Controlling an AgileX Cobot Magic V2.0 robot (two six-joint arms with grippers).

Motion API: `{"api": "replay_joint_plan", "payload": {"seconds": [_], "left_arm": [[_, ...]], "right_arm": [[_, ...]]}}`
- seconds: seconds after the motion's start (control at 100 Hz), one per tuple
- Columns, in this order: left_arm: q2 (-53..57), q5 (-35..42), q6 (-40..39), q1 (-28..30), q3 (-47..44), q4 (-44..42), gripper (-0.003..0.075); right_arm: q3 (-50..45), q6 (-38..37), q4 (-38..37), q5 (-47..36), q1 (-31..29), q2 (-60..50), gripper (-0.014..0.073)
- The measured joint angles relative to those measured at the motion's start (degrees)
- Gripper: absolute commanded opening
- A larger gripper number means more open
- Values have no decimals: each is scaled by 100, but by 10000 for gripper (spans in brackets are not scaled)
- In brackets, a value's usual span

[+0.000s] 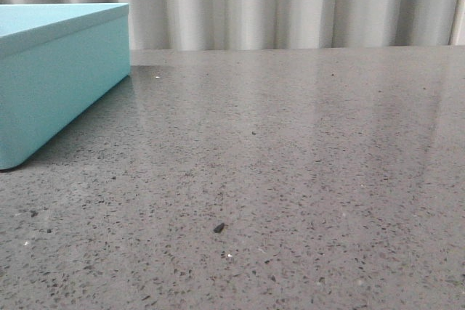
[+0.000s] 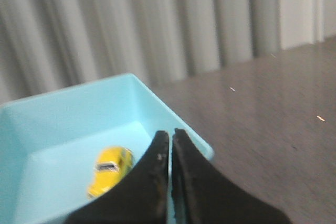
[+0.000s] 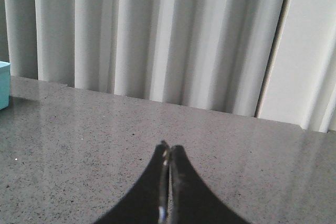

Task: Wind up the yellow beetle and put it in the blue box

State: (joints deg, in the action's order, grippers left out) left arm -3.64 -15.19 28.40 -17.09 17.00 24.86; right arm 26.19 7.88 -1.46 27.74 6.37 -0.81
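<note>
Backdrop: pale grey pleated curtain hangs right across the far side, folds running straight down.
Tabletop: grey speckled stone, glossy, with soft streaks of light on it and one small dark crumb near the front edge.
Blue box: sitting at the far left of the tabletop in the front view, partly cut off by the frame, one rounded corner facing us; from the left wrist camera it is open at the top and we look into it at a slant.
Yellow beetle: there it is, down on the floor of the blue box, lying loose, touching no finger, a little blurred.
Left hand: fingers pressed together with just a hairline between them, gripping nothing, hovering above the near rim of the box.
Right hand: also closed tip to tip, carrying nothing, above bare tabletop and well apart from the box, whose corner just shows at the edge of that view.
</note>
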Motion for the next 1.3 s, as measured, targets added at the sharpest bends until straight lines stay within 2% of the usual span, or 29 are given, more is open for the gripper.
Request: {"api": "replay_joint_plan", "payload": {"seconds": [0.09, 0.14, 0.37, 0.67, 1.02, 1.3], "left_arm": [[0, 1123, 0, 0, -371, -514, -21], [0, 1443, 0, 0, -573, -778, -21], [0, 1896, 0, 0, -1687, -1088, -21], [45, 1820, 0, 0, -1700, -1112, -21], [45, 1076, 0, 0, -1700, -1125, -21], [45, -11, 0, 0, -1700, -1158, -21]], "right_arm": [[0, 0, 68, 0, 0, 0, -72], [0, 0, 146, 0, 0, 0, -72], [0, 0, 241, 0, 0, 0, -72], [0, 0, 255, 250, 0, 0, -72], [0, 0, 245, 256, 0, 0, -72], [0, -4, 245, 256, 0, 0, -72]]}}
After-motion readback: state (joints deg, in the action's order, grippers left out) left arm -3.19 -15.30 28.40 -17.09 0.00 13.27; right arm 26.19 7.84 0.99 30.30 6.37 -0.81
